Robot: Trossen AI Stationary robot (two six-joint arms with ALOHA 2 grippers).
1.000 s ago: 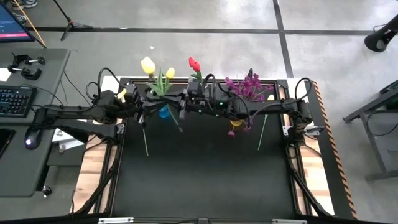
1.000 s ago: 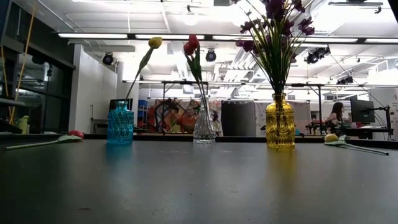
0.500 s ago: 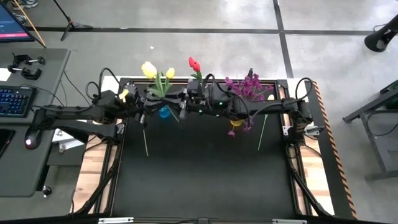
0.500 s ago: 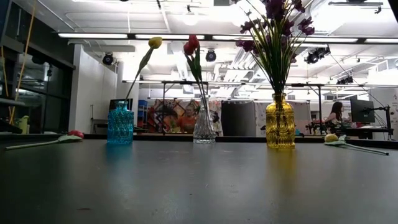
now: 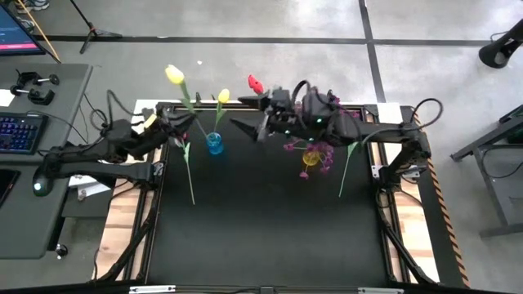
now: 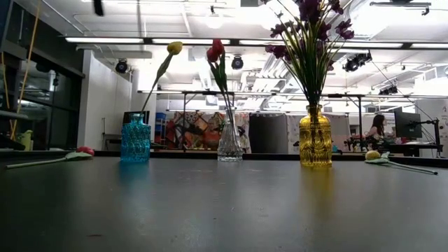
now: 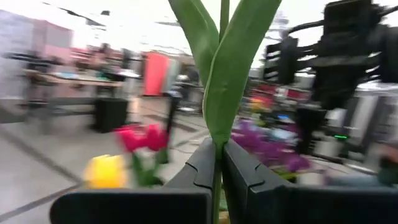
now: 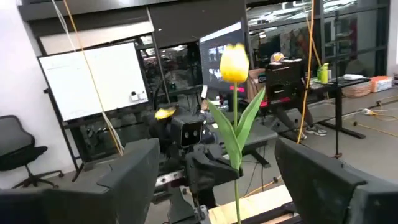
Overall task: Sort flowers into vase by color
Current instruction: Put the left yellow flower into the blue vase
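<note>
High view: my left gripper [image 5: 181,129] pinches a yellow tulip [image 5: 174,75], stem upright, bloom on top. My right gripper [image 5: 243,128] hangs open by the blue vase [image 5: 214,144].

Glossy embossed glass vases [image 6: 314,136]; matt dark tabletop [image 6: 224,210].

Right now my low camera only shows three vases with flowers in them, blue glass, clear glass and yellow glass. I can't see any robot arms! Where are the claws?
Observer: The left claw is shut on the green stem of a long-stemmed yellow tulip. From above, it sits to the left of the blue glass vase.
Operator: What about the other claw? Does it have a flower too?
Observer: No. The right claw is open and holds nothing. Its wrist camera looks straight at that tulip.
</note>
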